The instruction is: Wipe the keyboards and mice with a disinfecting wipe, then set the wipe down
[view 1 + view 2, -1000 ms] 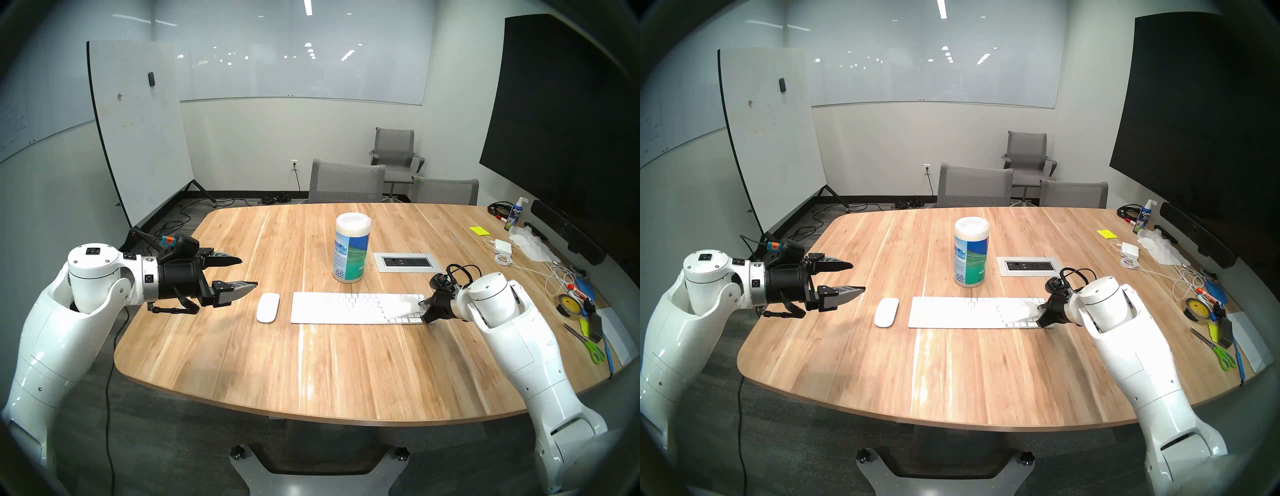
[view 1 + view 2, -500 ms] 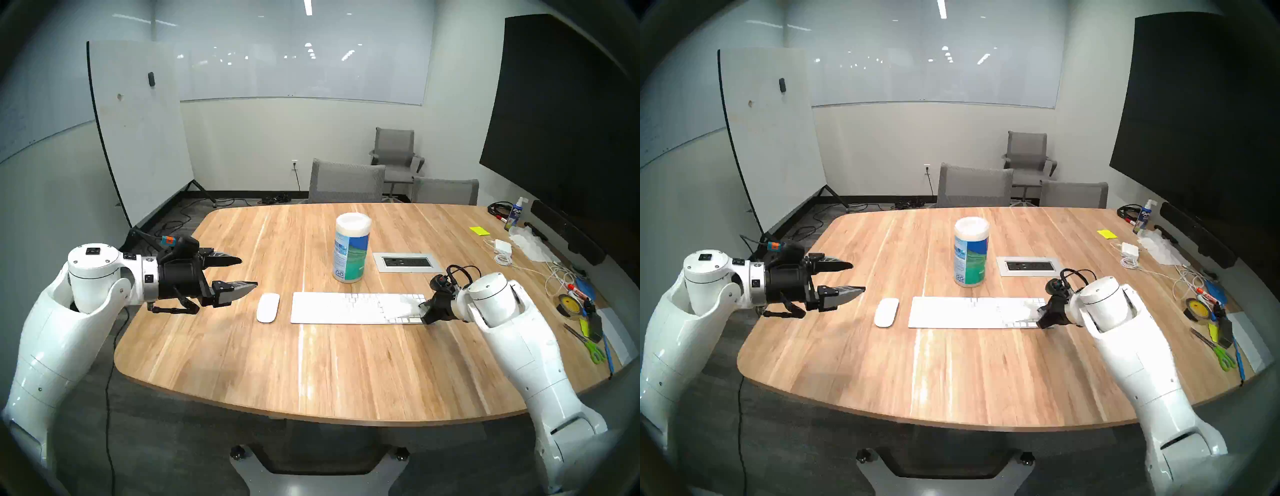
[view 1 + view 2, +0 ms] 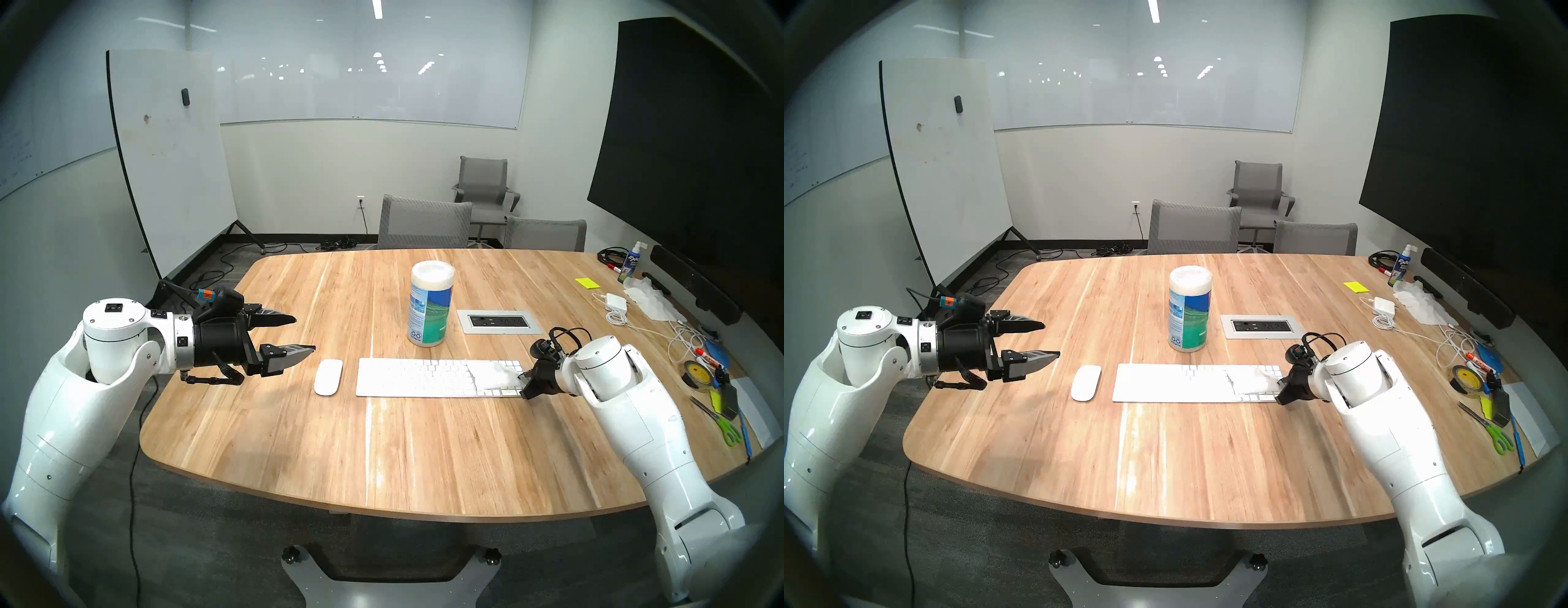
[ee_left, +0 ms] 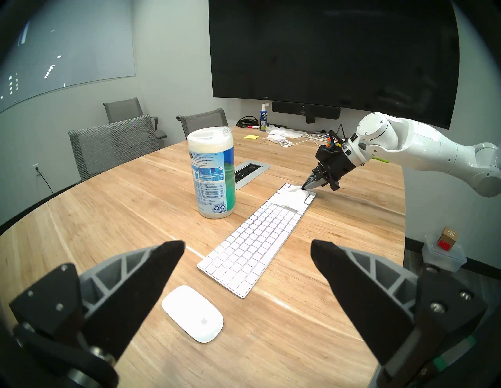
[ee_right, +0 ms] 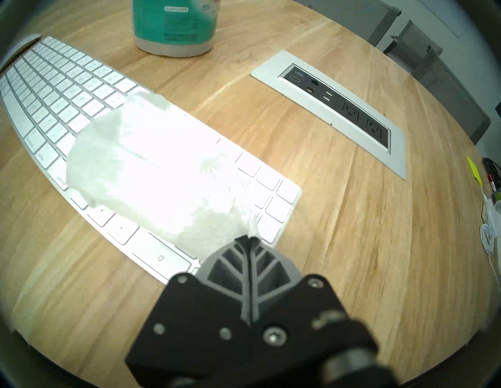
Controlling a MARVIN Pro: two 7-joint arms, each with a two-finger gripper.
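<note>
White wipe (image 5: 151, 173) draped over white keyboard's (image 3: 415, 378) number pad; white mouse (image 3: 328, 377) beside it.

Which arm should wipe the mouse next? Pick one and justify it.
Right. Its gripper is already shut on the wipe lying over the keyboard. The left gripper is nearer the mouse, but its jaws stand open and empty.

The wipe (image 5: 151, 173) glares to a blank white in the right wrist view and hides the keys beneath it on the keyboard (image 5: 67, 81), whose left end runs off the frame. The canister (image 5: 173, 29) is cut off above its base, its small print unreadable.
</note>
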